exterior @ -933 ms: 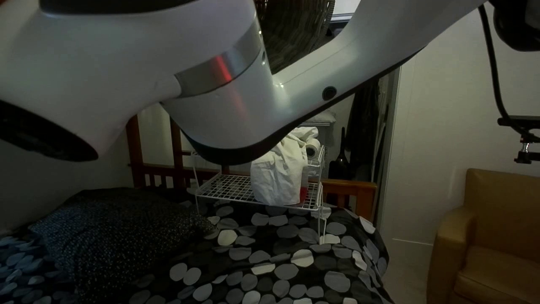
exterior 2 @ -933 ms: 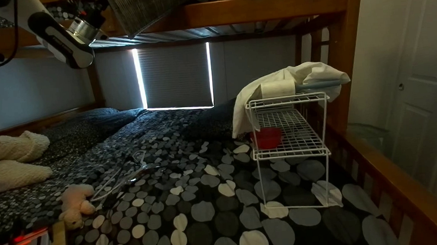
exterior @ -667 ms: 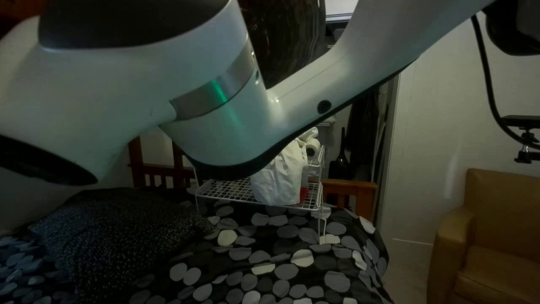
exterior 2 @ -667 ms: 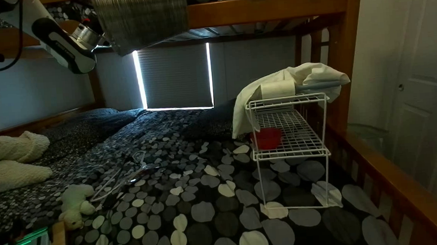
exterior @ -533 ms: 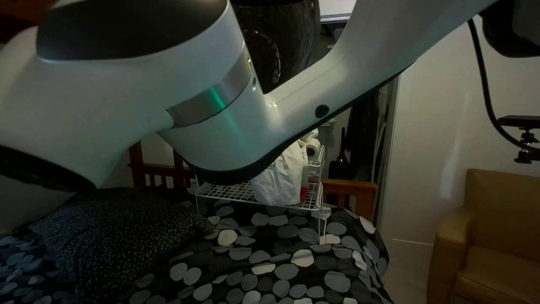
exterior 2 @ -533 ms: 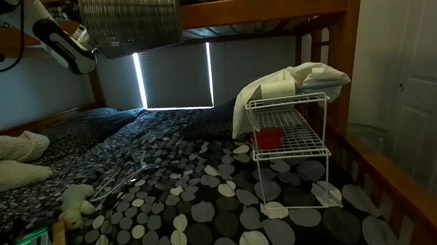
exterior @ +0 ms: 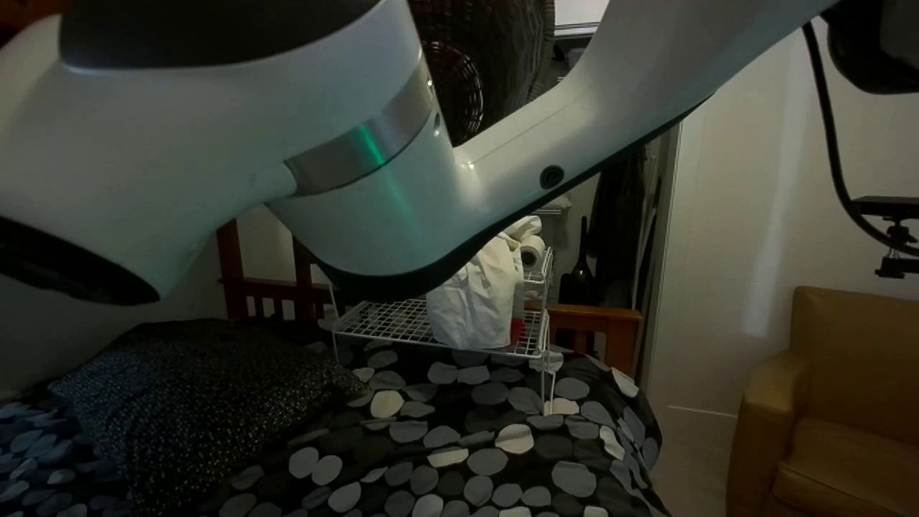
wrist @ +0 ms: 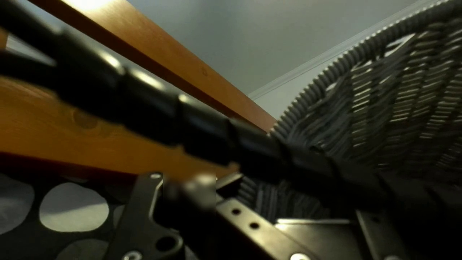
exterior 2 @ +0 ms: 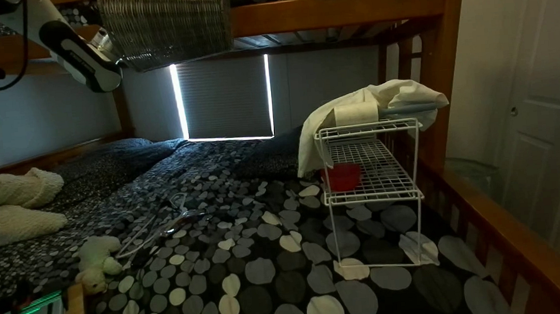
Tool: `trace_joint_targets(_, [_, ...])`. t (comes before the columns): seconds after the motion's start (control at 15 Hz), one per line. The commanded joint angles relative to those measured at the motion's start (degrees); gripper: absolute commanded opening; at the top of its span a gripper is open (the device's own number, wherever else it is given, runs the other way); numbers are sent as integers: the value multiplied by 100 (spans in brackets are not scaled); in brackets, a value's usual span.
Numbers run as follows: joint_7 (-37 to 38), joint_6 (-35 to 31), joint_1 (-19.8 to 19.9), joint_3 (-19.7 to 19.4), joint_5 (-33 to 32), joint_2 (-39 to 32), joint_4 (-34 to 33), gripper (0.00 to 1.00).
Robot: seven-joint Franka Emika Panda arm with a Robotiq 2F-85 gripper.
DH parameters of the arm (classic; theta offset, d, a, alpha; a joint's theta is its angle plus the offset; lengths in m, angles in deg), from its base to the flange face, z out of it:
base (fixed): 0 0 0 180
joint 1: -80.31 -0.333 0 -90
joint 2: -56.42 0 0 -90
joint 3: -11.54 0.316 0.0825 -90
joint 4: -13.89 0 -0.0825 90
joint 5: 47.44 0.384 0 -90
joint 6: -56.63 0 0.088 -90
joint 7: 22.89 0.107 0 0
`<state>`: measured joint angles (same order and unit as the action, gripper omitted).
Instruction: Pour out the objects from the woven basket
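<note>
In the wrist view the jaws sit toward six o'clock, tips blurred; I cannot tell whether they are spread or pinching. The woven basket looms at three o'clock. In an exterior view, a wire rack stands on the lower bunk at four o'clock; the basket tilts aloft at eleven, just beside the arm, a window blind beyond.

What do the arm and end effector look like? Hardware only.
Arm: glossy white rounded shell, silver band with a green reflection, black panels; one panel carries a pale marking, too small to read. End effector: dark and silvery metal links with round holes and bolt heads. A thick black banded strand, apparently a cable, crosses in front.
</note>
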<state>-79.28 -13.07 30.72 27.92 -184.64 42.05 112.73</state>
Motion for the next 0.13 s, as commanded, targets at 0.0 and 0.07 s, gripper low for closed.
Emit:
trace_joint_targets(0.0, [4,15,32,37,-4,3,16,40])
trace_joint_targets(0.07, [4,15,32,37,-4,3,16,40])
